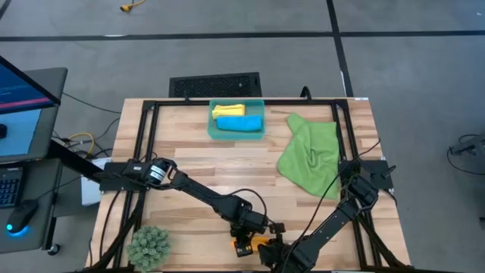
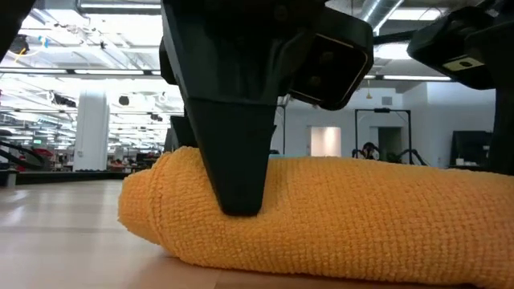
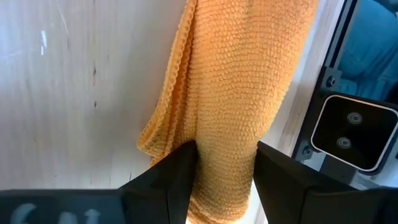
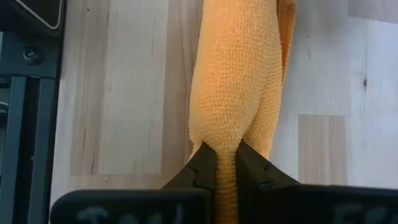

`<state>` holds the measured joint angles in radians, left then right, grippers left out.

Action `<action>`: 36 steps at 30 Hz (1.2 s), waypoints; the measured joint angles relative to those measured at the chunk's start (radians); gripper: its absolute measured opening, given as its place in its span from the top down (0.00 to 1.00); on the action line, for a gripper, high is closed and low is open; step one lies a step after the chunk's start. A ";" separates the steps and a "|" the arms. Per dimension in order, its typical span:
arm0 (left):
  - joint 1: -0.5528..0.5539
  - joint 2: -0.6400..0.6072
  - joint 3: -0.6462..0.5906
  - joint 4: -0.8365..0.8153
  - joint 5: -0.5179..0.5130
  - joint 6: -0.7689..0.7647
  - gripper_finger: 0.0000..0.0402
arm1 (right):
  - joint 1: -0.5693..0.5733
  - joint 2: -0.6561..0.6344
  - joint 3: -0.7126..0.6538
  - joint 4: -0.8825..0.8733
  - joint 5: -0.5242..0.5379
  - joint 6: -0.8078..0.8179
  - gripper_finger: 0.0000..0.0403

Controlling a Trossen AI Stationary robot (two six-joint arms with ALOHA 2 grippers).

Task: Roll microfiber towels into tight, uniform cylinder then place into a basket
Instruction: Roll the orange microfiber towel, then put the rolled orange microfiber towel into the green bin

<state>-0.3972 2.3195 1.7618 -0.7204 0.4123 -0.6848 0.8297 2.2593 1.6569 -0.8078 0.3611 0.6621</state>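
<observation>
Orange microfiber towelling, rolled into a soft cylinder (image 1: 258, 244), lay at the near edge of the pale wooden surface (image 1: 197, 163) in the high view, largely covered by the two arms meeting over it. The left pincer (image 1: 244, 241) and the right pincer (image 1: 274, 250) both worked at that spot. At the far edge, the small translucent teal-green plastic basket (image 1: 236, 133) already held a yellow rolled towel (image 1: 229, 111) and a bright blue rolled towel (image 1: 241, 123) side by side. A green microfiber towel (image 1: 309, 153) lay loose and unrolled on the right of the surface.

At surface level in the low view, the orange roll (image 2: 321, 213) rested flat, and one dark finger (image 2: 233, 152) pressed into its upper side. Which arm owned that finger could not be told from this view.

From the left wrist view, the left pincer (image 3: 224, 180) stood apart, its fingers straddling the orange roll (image 3: 242, 87) and touching its flanks without a hard squeeze.

Past the right wrist, the right pincer (image 4: 227, 171) was clamped tight on one end of the orange roll (image 4: 239, 87), the fabric pinched thin between the fingers.

The step in hand appeared to be securing the finished orange roll for transfer. The next move would call for a lift that keeps the coil from loosening, probably with the left fingers closing or clearing away, then carriage across to the basket, beside the two rolls. The green towel was not yet rolled.
</observation>
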 joint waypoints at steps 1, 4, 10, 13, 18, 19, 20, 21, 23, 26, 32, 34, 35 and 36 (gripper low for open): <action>-0.002 -0.003 0.000 -0.001 -0.004 -0.004 0.62 | 0.002 0.000 0.000 0.000 0.001 0.007 0.90; -0.009 -0.022 -0.001 -0.018 -0.037 0.000 0.62 | 0.004 0.000 0.000 0.000 -0.001 0.019 0.90; -0.013 -0.111 -0.008 -0.110 -0.199 0.000 0.62 | 0.005 0.000 0.000 -0.001 -0.005 0.046 0.90; -0.032 -0.149 -0.008 -0.170 -0.265 -0.001 0.62 | 0.005 0.000 0.000 -0.003 -0.006 0.048 0.90; -0.077 -0.172 -0.007 -0.287 -0.356 -0.027 0.62 | 0.006 0.000 0.000 -0.013 -0.012 0.048 0.90; -0.087 -0.172 -0.007 -0.302 -0.358 -0.037 0.62 | 0.005 0.000 0.001 -0.014 -0.013 0.049 0.90; -0.098 -0.172 -0.007 -0.316 -0.366 -0.049 0.62 | 0.005 0.000 0.001 -0.015 -0.014 0.051 0.90; -0.112 -0.172 -0.007 -0.326 -0.377 -0.061 0.62 | 0.005 0.000 0.001 -0.017 -0.011 0.056 0.90; -0.141 -0.172 -0.006 -0.332 -0.413 -0.078 0.62 | -0.002 0.000 0.001 -0.020 -0.003 0.063 0.90; -0.190 -0.177 -0.005 -0.364 -0.493 -0.112 0.62 | -0.009 0.000 0.001 -0.022 -0.002 0.065 0.90; -0.292 -0.185 -0.003 -0.425 -0.645 -0.200 0.62 | -0.027 0.000 0.001 -0.030 0.016 0.065 0.90; -0.321 -0.186 -0.009 -0.432 -0.679 -0.243 0.62 | -0.036 -0.001 0.001 -0.037 0.019 0.065 0.90; -0.334 -0.186 -0.017 -0.431 -0.691 -0.267 0.62 | -0.040 -0.001 0.001 -0.039 0.021 0.064 0.90; -0.347 -0.186 -0.027 -0.427 -0.709 -0.292 0.62 | -0.044 -0.001 0.000 -0.040 0.024 0.064 0.90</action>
<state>-0.7441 2.1334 1.7349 -1.1474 -0.2968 -0.9764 0.7857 2.2585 1.6571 -0.8478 0.3853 0.7263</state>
